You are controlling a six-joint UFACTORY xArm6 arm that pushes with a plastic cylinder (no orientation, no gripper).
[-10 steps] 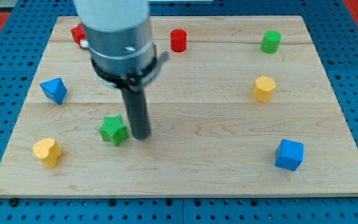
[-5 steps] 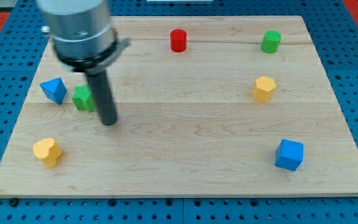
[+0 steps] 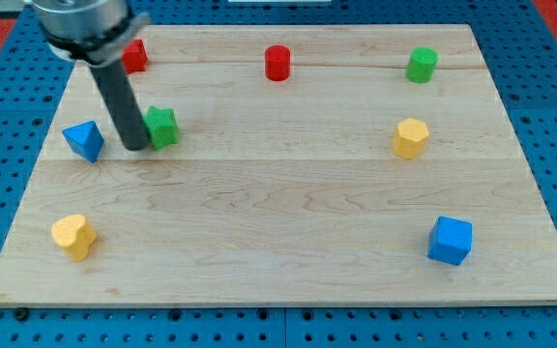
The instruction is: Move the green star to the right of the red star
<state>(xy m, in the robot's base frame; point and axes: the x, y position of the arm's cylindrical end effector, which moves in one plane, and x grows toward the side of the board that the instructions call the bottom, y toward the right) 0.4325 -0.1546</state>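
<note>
The green star (image 3: 162, 127) lies on the wooden board (image 3: 288, 193) at the upper left. The red star (image 3: 134, 55) sits above it near the board's top edge, partly hidden by the arm. My tip (image 3: 134, 146) rests on the board right at the green star's left side, touching or nearly touching it, between the star and the blue block (image 3: 84, 140).
A red cylinder (image 3: 278, 63) and a green cylinder (image 3: 421, 65) stand along the top. A yellow block (image 3: 410, 137) is at the right, a blue cube (image 3: 450, 240) at the lower right, a yellow heart-like block (image 3: 73, 235) at the lower left.
The green star has been pushed up from the lower left, then up and to the view's right. My tip moved up-left and now sits on the star's left instead of its right.
</note>
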